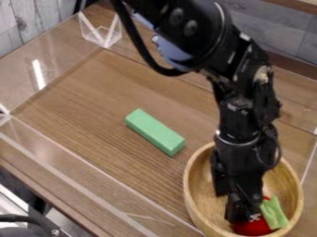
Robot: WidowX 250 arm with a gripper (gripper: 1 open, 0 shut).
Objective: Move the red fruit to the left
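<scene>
The red fruit (249, 223) lies in the wooden bowl (190, 185) at the lower right, with its green leaf (273, 216) on its right side. My gripper (246, 207) points straight down into the bowl, its black fingers lowered onto the fruit and covering most of it. Only the fruit's lower part shows below the fingertips. The fingers seem to straddle the fruit, but whether they press on it is hidden.
A flat green rectangular block (155, 131) lies on the wooden table left of the bowl. Clear plastic walls (50, 65) border the table at the left and back. The dark arm (205, 46) reaches in from the top.
</scene>
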